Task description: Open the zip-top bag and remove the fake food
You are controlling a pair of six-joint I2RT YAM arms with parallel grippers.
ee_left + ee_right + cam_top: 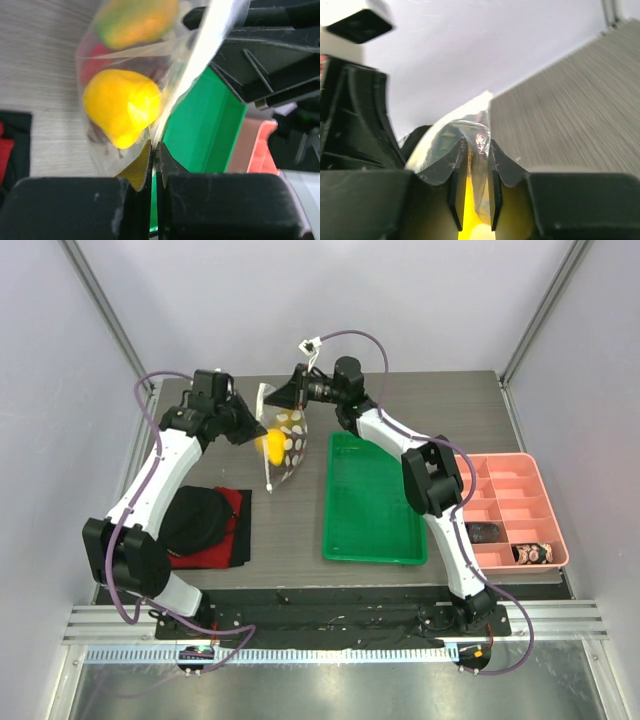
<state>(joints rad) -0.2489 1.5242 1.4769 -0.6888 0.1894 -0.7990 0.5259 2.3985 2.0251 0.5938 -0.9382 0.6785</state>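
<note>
The bag (283, 445) hangs above the tabletop (290, 525) near the tray (372, 530), food (122, 107) inside. The left end effector (155, 150) is clenched on its edge; the right end effector (475, 150) straddles the film, whether pinching I cannot tell. Best that each holds a separate lip firmly, then pulls apart slowly so the zip parts

zip-top bag (290, 455) — clear glossy plastic (crinkled) | table (290, 530) — matt, wood-grained
</note>
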